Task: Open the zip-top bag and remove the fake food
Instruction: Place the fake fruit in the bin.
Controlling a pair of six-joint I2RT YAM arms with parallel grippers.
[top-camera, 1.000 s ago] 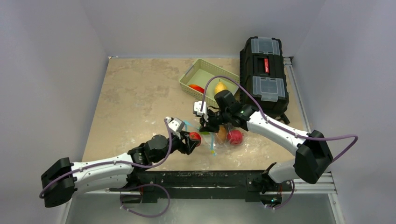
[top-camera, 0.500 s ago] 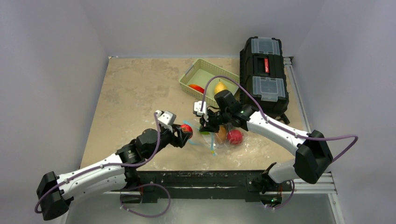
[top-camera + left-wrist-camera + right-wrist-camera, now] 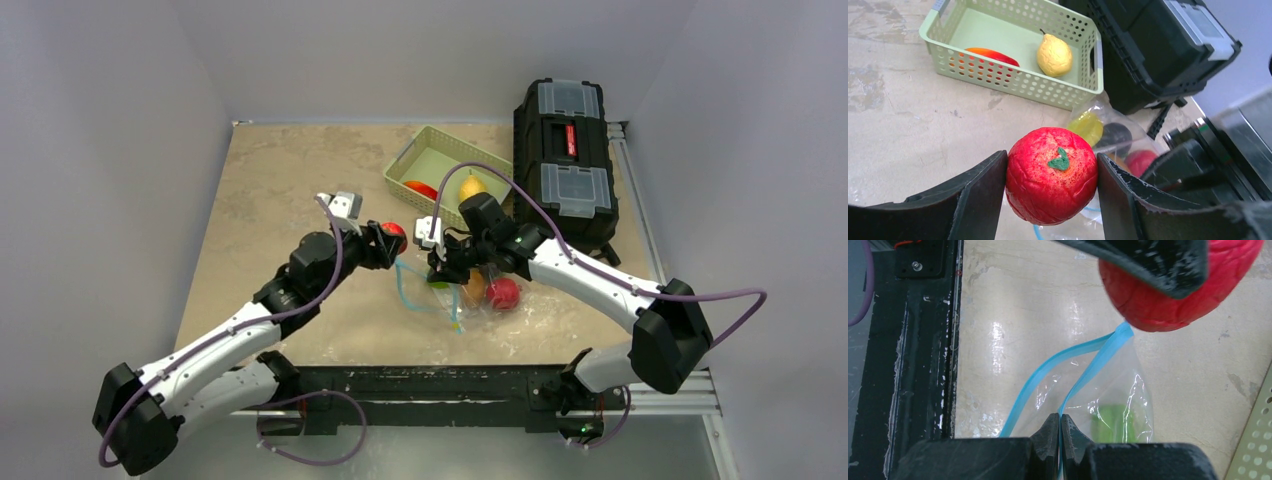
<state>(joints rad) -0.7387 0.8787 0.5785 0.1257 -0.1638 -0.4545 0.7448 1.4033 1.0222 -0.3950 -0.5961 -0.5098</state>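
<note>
tan table (image 3: 270, 190), left claw (image 3: 384, 240) aloft, clasping fruit (image 3: 1051, 182)

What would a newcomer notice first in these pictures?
The red fruit stands out most, clamped in the left pincer above the table, just short of the green basket. Beside it the right pincer pinches the clear bag near its blue zip. The bag's mouth is open and more fake food lies inside.

Bright, even light; tabletop glare
</note>
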